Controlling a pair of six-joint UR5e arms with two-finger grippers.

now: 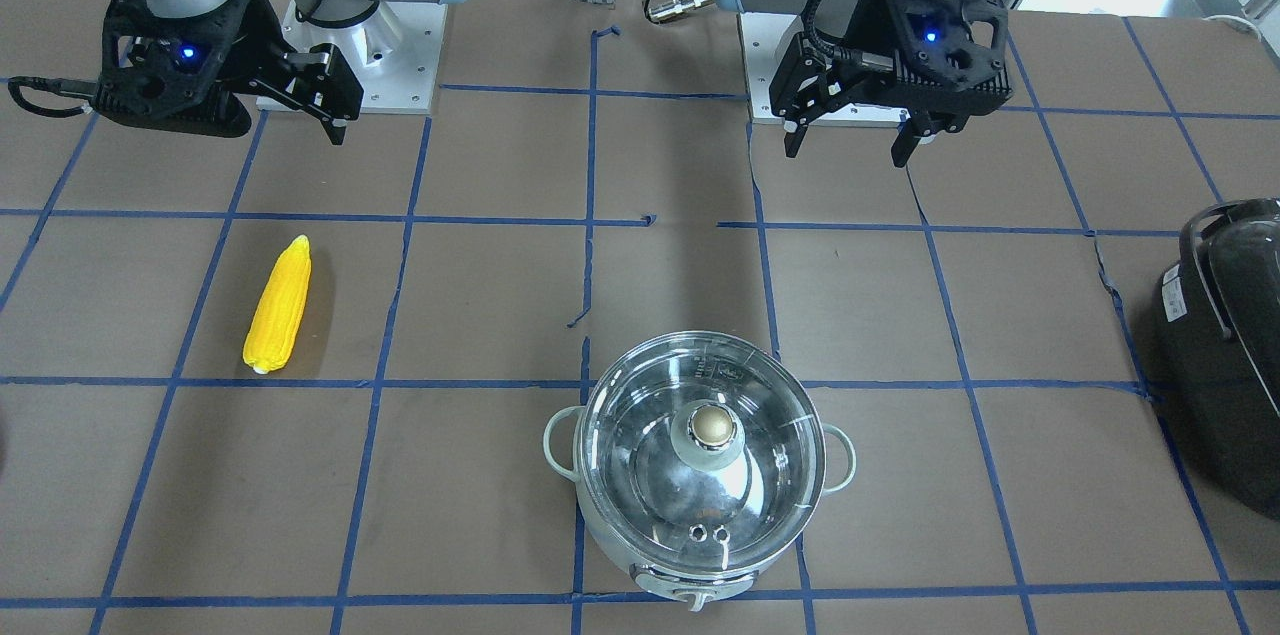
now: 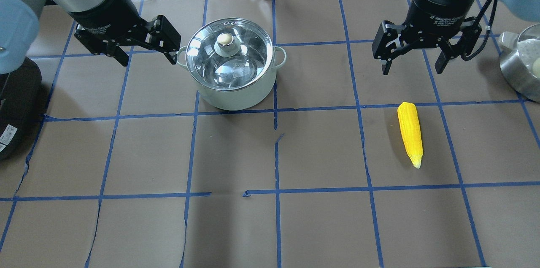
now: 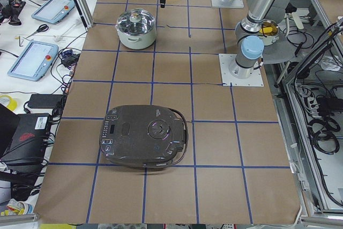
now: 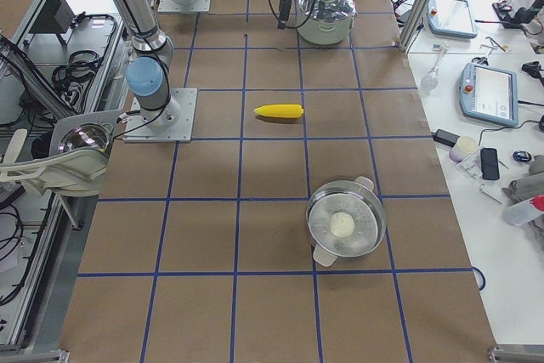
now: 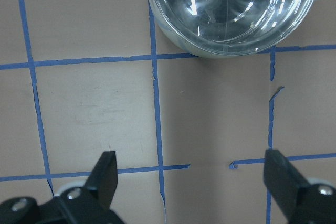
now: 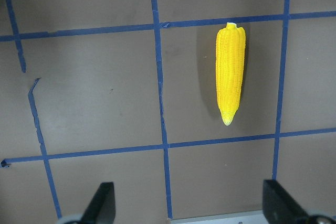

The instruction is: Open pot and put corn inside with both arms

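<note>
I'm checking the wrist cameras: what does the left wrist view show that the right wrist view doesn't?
Only the left wrist view shows the pot, glass lid on. Only the right wrist view shows the corn, lying flat. Both show the brown table with blue tape lines and, open at the bottom edge, the left gripper in one, the right gripper in the other.

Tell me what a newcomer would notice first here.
The bright yellow corn lies alone on the brown table, on the robot's right side. The shiny mint-green pot, glass lid on, stands on its left side. The left gripper and right gripper hang open, holding nothing.
</note>
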